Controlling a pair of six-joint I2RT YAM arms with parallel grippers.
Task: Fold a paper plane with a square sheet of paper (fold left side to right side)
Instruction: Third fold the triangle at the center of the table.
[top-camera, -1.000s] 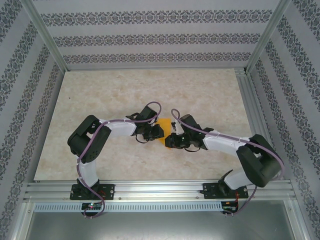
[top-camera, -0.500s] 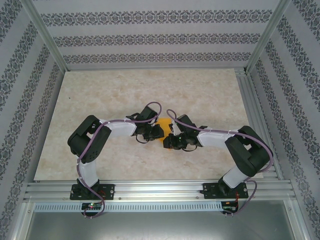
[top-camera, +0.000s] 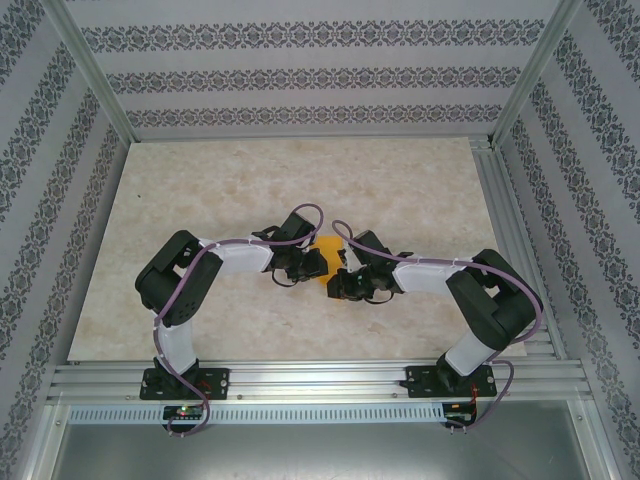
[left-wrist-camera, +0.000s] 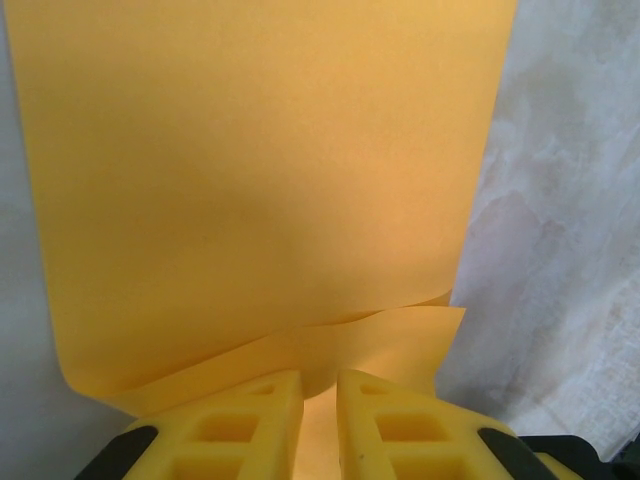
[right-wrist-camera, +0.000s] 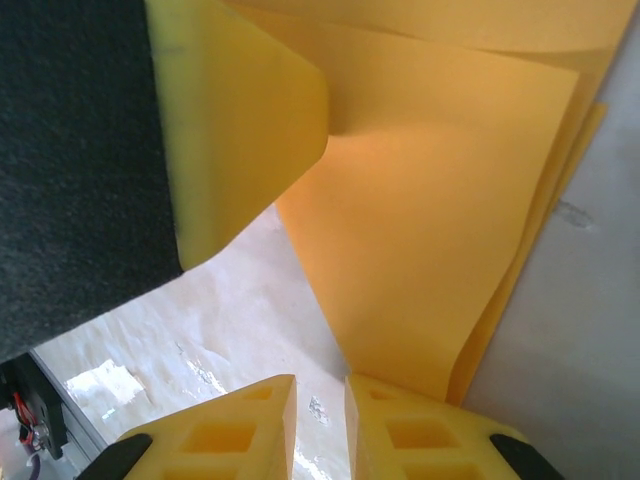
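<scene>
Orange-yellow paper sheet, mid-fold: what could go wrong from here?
1. The orange-yellow square paper sheet shows a soft rolled bend with offset edges; creasing now could set a crooked fold.
2. The left gripper pinches it and the right gripper is open at its edge; diverging pulls may tear or crumple it.

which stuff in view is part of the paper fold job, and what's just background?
Job:
- orange paper sheet, partly folded over
- left gripper, pinching it
- right gripper, at its edge

Background:
- marble-look table
- aluminium frame rail
- patterned walls

The plain orange-yellow square sheet of paper (left-wrist-camera: 260, 170) curls loosely over itself
</scene>
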